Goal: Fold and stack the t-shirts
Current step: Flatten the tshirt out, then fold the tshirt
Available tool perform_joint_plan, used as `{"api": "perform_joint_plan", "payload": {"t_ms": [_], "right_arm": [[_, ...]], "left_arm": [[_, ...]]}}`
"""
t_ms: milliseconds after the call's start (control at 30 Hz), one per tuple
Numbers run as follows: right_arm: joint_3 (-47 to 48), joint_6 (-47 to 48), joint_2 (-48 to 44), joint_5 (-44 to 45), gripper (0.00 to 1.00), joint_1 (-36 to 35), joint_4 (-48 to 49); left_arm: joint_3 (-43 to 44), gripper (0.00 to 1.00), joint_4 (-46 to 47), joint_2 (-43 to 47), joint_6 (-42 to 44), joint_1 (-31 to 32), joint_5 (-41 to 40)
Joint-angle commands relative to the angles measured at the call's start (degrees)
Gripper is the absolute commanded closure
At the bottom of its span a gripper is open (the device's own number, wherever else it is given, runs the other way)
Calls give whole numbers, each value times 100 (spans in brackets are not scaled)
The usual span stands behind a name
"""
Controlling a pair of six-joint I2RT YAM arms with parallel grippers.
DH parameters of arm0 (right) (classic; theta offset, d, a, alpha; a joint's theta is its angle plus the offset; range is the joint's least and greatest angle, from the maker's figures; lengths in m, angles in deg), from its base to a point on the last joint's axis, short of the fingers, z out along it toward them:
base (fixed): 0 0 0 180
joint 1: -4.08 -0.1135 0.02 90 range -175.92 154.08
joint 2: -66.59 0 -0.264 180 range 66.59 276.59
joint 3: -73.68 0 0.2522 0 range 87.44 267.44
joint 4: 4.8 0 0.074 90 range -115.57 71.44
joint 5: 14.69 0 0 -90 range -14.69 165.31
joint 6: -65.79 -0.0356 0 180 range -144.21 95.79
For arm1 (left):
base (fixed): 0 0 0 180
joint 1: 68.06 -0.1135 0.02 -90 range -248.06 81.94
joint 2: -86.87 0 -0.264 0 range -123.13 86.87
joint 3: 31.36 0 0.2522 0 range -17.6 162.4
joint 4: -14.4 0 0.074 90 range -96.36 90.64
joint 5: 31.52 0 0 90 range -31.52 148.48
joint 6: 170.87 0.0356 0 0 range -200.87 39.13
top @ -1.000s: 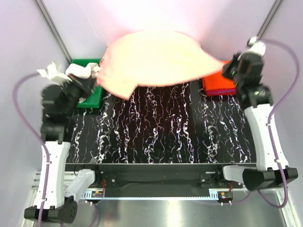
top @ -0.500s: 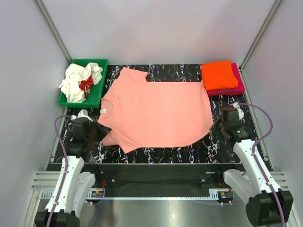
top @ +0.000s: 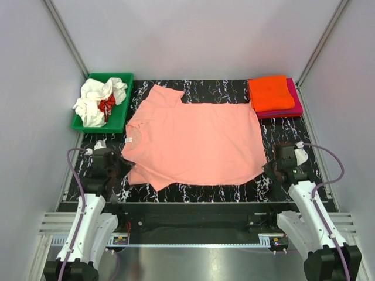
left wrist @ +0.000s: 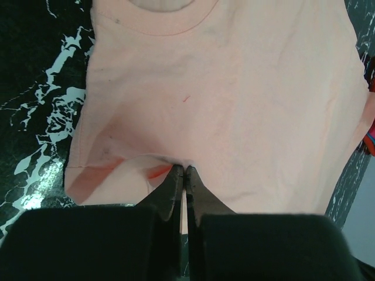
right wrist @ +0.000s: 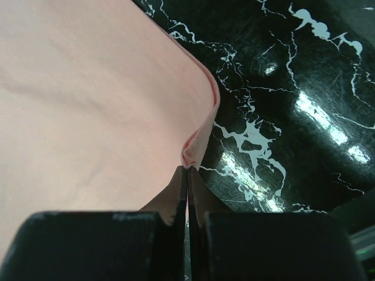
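Note:
A salmon-pink t-shirt (top: 196,140) lies spread flat on the black marbled table (top: 275,132), collar to the left. My left gripper (top: 124,167) is shut on its near left edge by the sleeve; in the left wrist view (left wrist: 185,169) the cloth puckers at the tips. My right gripper (top: 268,165) is shut on the shirt's near right corner, where a pinched fold (right wrist: 196,153) rises at the tips (right wrist: 187,169). A folded bright orange t-shirt (top: 270,92) lies on a folded magenta one (top: 295,102) at the back right. White t-shirts (top: 92,102) and a red one (top: 106,104) lie crumpled in a bin.
The green plastic bin (top: 121,111) stands at the back left corner of the table. Slanted metal frame posts (top: 65,41) rise at both back corners. The table's near edge runs just in front of both grippers.
One second ago both arms held the salmon-pink shirt raised high at the back. It has come down and forward and now lies flat; in the last half second both grippers drew slightly nearer.

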Motion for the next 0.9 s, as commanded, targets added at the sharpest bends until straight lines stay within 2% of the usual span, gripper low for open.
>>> {"api": "perform_joint_plan", "payload": {"t_ms": [0, 300, 433, 700, 800, 867], "right_arm": [[-61, -441, -376, 500, 100, 18, -278], [-272, -678, -465, 438, 100, 18, -217], [-315, -1065, -789, 527, 100, 9, -621], [-315, -1049, -1247, 131, 100, 18, -744], [-596, -882, -1510, 8, 100, 18, -324], [-711, -689, -1468, -71, 100, 18, 98]], "left_arm": [[166, 100, -44, 103, 84, -24, -389], [474, 100, -158, 59, 313, -24, -662], [596, 100, -466, 357, 287, 2, -653], [799, 100, -879, 841, 498, 28, -925], [755, 100, -565, 869, 524, 19, -917], [755, 100, -336, 571, 629, 19, -908]]}}
